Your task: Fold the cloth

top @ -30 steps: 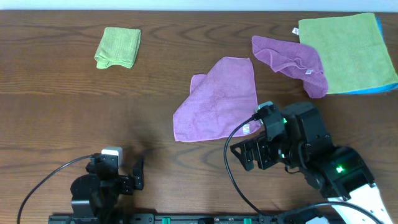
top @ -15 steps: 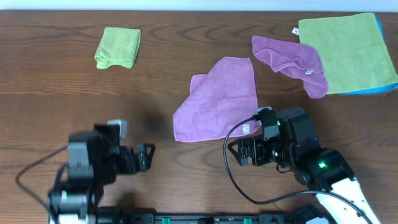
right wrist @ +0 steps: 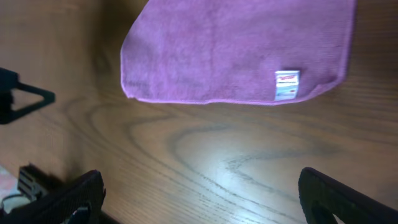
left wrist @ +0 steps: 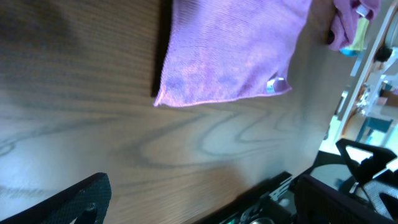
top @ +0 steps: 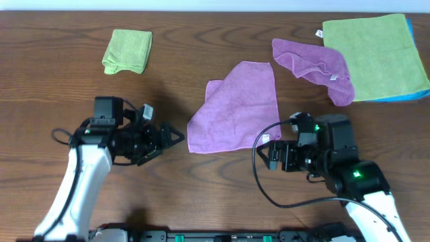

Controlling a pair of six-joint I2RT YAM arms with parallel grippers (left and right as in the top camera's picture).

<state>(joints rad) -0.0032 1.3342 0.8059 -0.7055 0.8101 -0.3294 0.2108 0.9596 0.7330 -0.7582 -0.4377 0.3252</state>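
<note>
Left gripper [top: 169, 137]: jaws spread wide, nothing between them. It sits left of centre in the overhead frame with its tips pointing right. In the left wrist view the fingers [left wrist: 79, 198] are at the bottom corners, with only bare table [top: 60, 94] between.

Right gripper [top: 272, 156]: jaws also fully apart and holding nothing. It's at lower centre-right of the overhead frame, tips pointing left. The right wrist view shows wood grain between its fingers and the cloth edge further up the frame.

The cloth [top: 236, 107] lies flat at centre of the overhead frame, between the two grippers and slightly above them.
- Its lower-left corner is just beside the left tips, with a small gap.
- The lower-right corner carries the white tag [top: 267, 138], just above the right gripper. No contact visible.
- The outline has a step on the upper-left edge. Can't tell if that's a folded-over layer.

Further out:
- Rumpled purple cloth [top: 316, 67] is upper right of the cloth, apart from it. Its right end overlaps the big green cloth [top: 376, 57].
- The big green cloth is spread flat in the top-right corner, with a blue edge [top: 410, 98] showing along its lower side.
- Small folded green cloth [top: 127, 51] is upper left, well apart from everything else.
</note>
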